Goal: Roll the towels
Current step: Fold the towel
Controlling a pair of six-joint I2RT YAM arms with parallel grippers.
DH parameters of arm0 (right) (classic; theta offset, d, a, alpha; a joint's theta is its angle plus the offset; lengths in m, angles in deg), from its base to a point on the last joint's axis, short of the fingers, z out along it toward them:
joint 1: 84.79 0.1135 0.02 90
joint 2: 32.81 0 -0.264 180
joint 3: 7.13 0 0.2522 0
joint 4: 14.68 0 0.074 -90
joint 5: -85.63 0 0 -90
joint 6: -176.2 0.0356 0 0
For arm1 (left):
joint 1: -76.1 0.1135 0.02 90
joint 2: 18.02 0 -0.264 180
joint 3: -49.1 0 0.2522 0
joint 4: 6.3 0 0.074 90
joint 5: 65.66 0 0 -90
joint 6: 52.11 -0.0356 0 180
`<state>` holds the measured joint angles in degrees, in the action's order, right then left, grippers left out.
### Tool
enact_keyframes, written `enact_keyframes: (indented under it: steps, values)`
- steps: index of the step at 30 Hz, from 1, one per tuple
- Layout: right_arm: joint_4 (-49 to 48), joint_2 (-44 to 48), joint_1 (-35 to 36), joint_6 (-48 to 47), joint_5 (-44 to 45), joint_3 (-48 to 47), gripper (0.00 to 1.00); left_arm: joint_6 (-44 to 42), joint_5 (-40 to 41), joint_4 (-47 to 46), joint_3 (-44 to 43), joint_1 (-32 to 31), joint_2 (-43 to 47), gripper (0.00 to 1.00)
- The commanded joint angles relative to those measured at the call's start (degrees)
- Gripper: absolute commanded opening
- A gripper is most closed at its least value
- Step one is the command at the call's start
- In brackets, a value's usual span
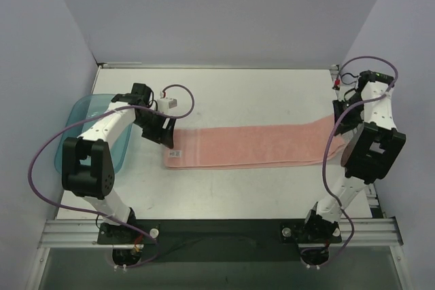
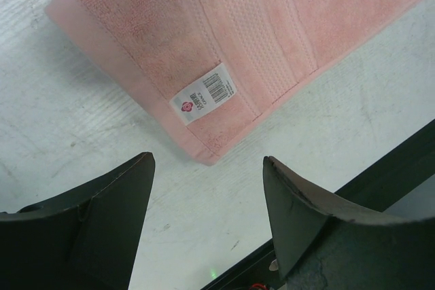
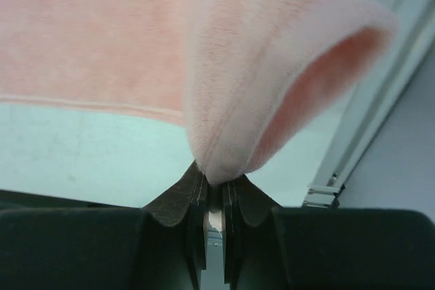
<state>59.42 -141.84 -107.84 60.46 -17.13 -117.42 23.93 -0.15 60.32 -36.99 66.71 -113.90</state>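
Light's even and diffuse, from overhead, no glare. Top view sharp, faint soft shadows on counter (image 1: 238,188). Right wrist: towel (image 3: 272,66) fold out of focus, worst at 2 o'clock. Left wrist: label (image 2: 204,93) crisp, 6 o'clock dark.

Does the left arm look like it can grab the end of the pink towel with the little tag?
Probably yes. The left gripper is open and sits right by that corner of the towel, near the tag, with only bare table between them.
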Motion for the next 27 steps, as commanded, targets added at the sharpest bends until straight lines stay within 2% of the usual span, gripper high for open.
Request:
enact_keyframes:
  steps: [1, 9, 13, 17, 27]
  values:
    - [5.9, 3.5, 5.3, 1.0, -6.0, 2.1, 0.00, 1.6, -3.8, -1.6, -0.3, 0.1, -1.1, 0.75]
    - [3.4, 1.5, 19.3, 9.2, -14.1, 4.6, 0.00, 2.9, -3.7, -3.3, -1.1, -0.5, -4.8, 0.75]
    - [1.3, -0.9, 28.3, 12.1, -15.6, 4.4, 0.00, 2.9, -3.2, -3.5, -1.7, -0.5, -7.0, 0.76]
    - [-0.3, -4.2, 34.1, 14.0, -16.0, 3.2, 0.00, 3.3, -2.8, -3.8, -1.7, -0.5, -8.2, 0.76]
    - [-3.7, -10.0, 40.6, 22.0, -19.9, 0.3, 0.00, 3.5, -2.6, -5.6, 1.9, -0.5, -8.5, 0.77]
